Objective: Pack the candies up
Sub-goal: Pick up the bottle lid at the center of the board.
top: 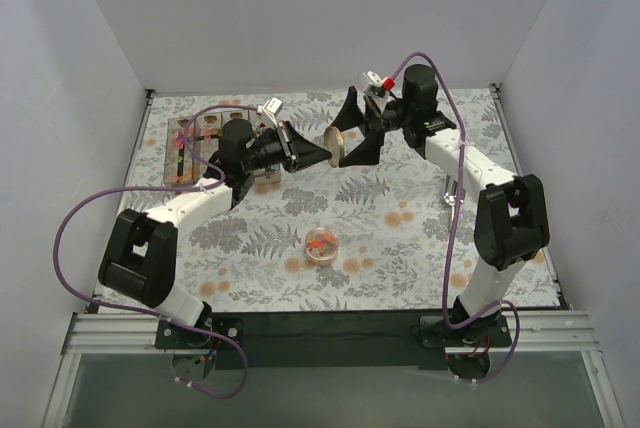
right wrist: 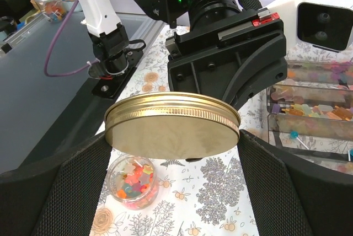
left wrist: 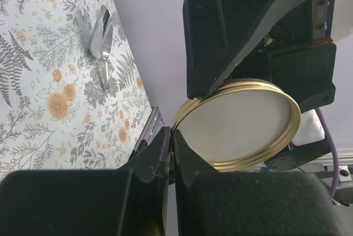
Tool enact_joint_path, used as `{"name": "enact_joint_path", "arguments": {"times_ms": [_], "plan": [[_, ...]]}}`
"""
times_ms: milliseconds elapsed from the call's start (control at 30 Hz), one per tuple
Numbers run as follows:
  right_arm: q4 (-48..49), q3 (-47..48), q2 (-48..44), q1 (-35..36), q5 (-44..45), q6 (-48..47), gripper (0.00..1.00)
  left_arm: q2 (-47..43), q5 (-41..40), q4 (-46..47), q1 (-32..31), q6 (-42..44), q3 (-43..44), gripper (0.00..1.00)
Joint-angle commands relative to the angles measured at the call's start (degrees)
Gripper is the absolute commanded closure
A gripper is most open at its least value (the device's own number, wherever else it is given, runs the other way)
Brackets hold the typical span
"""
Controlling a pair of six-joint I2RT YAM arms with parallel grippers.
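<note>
Step in hand, as judged: capping the jar (top: 322,245).

- The candies (right wrist: 132,180) lie in the open jar, low and centre in the top view.
- More sweets sit in the tray (top: 190,148) at upper left.
- Right gripper (top: 352,136): jaws open across the lid (right wrist: 172,123), one on each side of the rim. The lid hangs in the air on edge, upper centre of the top view, well apart from the jar.
- Left gripper (left wrist: 171,148): jaws drawn to a thin slit, tips right at the lid's rim. They nip the rim.

To do it well:
- The left arm should back off toward upper left before the lid travels.
- The lid needs turning flat, open side down, then centring over the jar's mouth.
- It should come down level so the threads seat and no candy is caught under the rim.
- The jar is small and light, so a steadying hold may help.

Room:
- Nothing stands near the jar on the bench (top: 400,268).
- A scoop (left wrist: 100,35) lies toward the right side, and walls close in on both sides.
- The straight path down toward the lower centre looks open.
</note>
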Motion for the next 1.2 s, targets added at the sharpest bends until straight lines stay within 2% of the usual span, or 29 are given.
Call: {"name": "enact_joint_path", "arguments": {"times_ms": [0,367,567,633,667,733,767,800,900,933,1000,1033,1167], "plan": [[2.2,2.8,0.6,0.8,-5.1,1.0,0.02,0.2,1.8,1.2,0.1,-0.1,-0.1,1.00],[2.2,3.0,0.9,0.8,-4.5,1.8,0.05,-0.1,1.1,0.7,0.1,0.1,-0.5,1.00],[2.2,3.2,1.1,1.0,-4.1,3.6,0.14,-0.7,0.6,0.6,0.1,0.6,-1.1,1.00],[2.2,3.0,1.0,0.9,-4.2,3.9,0.22,-0.9,0.4,0.4,0.1,1.0,-1.2,1.00],[2.2,2.9,0.8,0.9,-4.3,4.0,0.26,-1.0,0.3,0.2,0.1,1.2,-1.5,0.98],[2.1,2.7,0.7,0.8,-4.4,4.4,0.28,-1.0,0.2,-0.4,0.1,2.0,-1.6,0.95],[2.1,2.6,0.6,0.9,-4.3,4.4,0.29,-1.1,0.1,-0.7,0.1,2.2,-1.7,0.92],[2.1,2.3,0.3,0.8,-4.1,4.6,0.31,-1.1,0.0,-1.3,0.1,2.3,-1.8,0.80],[2.1,1.5,-0.3,0.6,-3.3,5.0,0.32,-1.8,-0.7,-2.9,0.1,3.8,-1.9,0.64],[2.1,1.2,-0.5,0.6,-2.5,5.1,0.33,-2.2,-1.1,-3.7,0.1,5.2,-1.9,0.55],[2.0,0.1,-1.2,0.4,-1.5,5.4,0.34,-3.1,-3.3,-7.1,0.1,7.4,-1.7,0.49],[1.9,-0.4,-1.5,0.2,0.4,5.6,0.36,-4.4,-4.3,-8.3,0.2,9.6,-1.7,0.41],[1.6,-3.6,-3.2,-0.4,2.3,7.1,0.43,-9.3,-11.5,-15.2,0.6,17.4,-1.4,0.29]]}}
